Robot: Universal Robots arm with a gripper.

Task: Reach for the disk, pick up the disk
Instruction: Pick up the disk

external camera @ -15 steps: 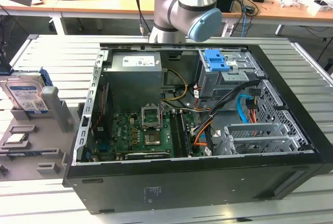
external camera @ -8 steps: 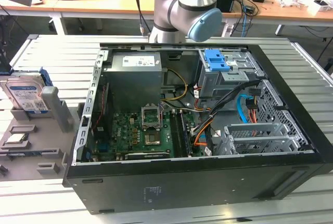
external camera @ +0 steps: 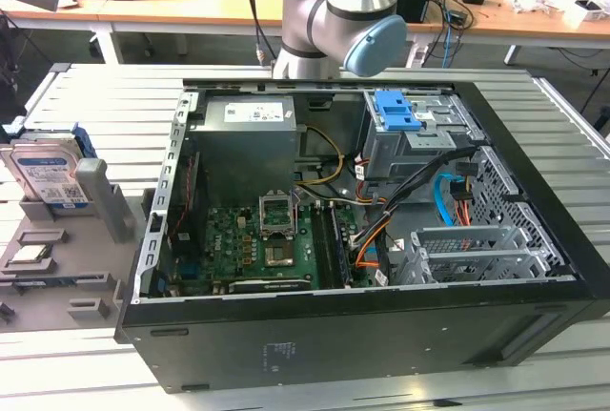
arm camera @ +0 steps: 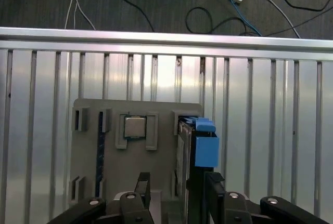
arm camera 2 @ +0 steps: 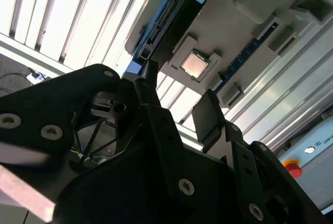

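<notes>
In the exterior view the disk [external camera: 46, 174] stands on edge in a slot of the grey holder [external camera: 91, 263], at about nine o'clock from the open computer case [external camera: 362, 335]. The processor chip [external camera: 29, 256] lies in its pocket at roughly six o'clock from the disk, and the arm [external camera: 343, 10] rises at the case's twelve o'clock. In the first wrist view the gripper [arm camera: 178, 185] hangs above the holder, its fingers [arm camera: 143, 182] spread wide with nothing between them, and the second wrist view shows them clear of the upright disk.
</notes>
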